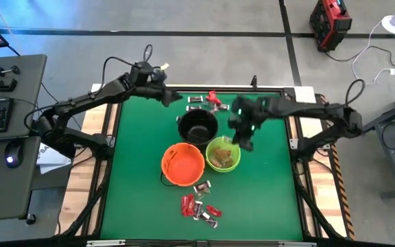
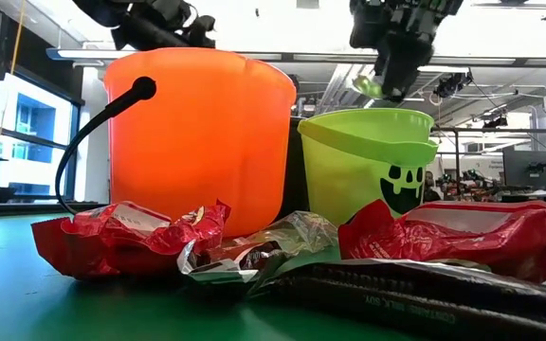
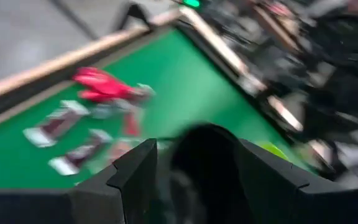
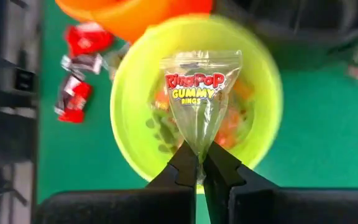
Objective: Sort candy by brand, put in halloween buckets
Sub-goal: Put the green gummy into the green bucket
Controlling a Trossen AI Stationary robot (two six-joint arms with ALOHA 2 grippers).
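Right tool (image 4: 200, 163) hung directly above the lime green bucket (image 1: 223, 154), pinched tight on the lower edge of a clear Ring Pop gummy packet (image 4: 202, 93), whose long axis ran away from the fingertips over the bucket's mouth. Its drop looked to need only a release. Beside it on the green tabletop (image 1: 266, 199) sat the orange bucket (image 1: 182, 165) and black bucket (image 1: 197, 126), the left tool (image 1: 172, 97) moving half open beyond the black one. Only the right wrist view showed the printed brand; the high view also showed sweets already inside, and loose red candy (image 1: 199, 208) near the front edge.
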